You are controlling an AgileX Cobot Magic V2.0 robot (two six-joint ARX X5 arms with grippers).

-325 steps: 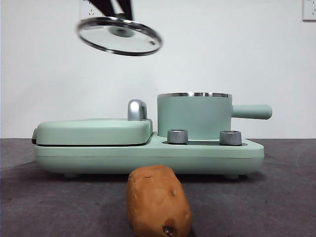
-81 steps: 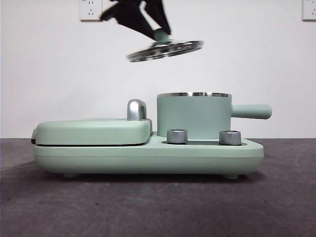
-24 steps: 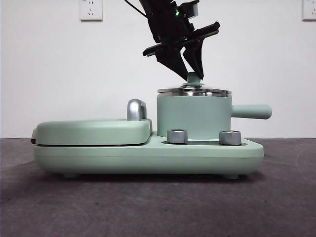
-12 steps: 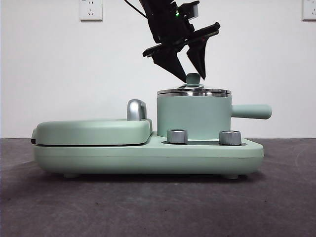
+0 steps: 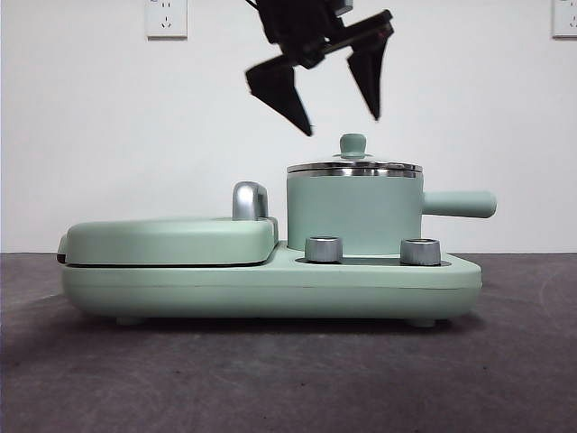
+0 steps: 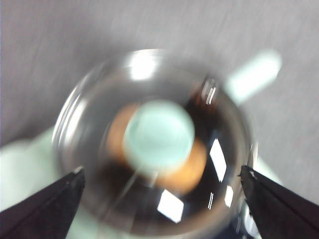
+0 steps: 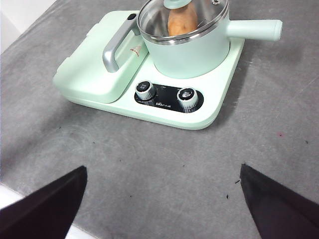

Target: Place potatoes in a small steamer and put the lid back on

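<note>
The mint-green small steamer [image 5: 353, 212] stands on the right of the cooker base, its side handle [image 5: 460, 204] pointing right. The glass lid [image 5: 354, 167] sits flat on its steel rim, with the green knob [image 5: 352, 144] upright. The potato [image 7: 182, 22] lies inside the steamer [image 7: 189, 52] and shows orange through the lid [image 7: 207, 12]; it also shows blurred under the knob in the left wrist view [image 6: 192, 174]. My left gripper [image 5: 343, 124] hangs open just above the knob, touching nothing. My right gripper [image 7: 163, 168] is open and empty, high above the table in front of the cooker.
The flat green griddle cover [image 5: 171, 239] with a steel handle [image 5: 250, 200] fills the cooker's left half. Two steel dials [image 5: 324, 249] [image 5: 420, 252] sit on the base front. Grey table in front; white wall with sockets behind.
My left gripper has let go of the lid's knob, opened wider and risen above it. The lid stays on the steamer. The potato, earlier on the table, is gone from there.
</note>
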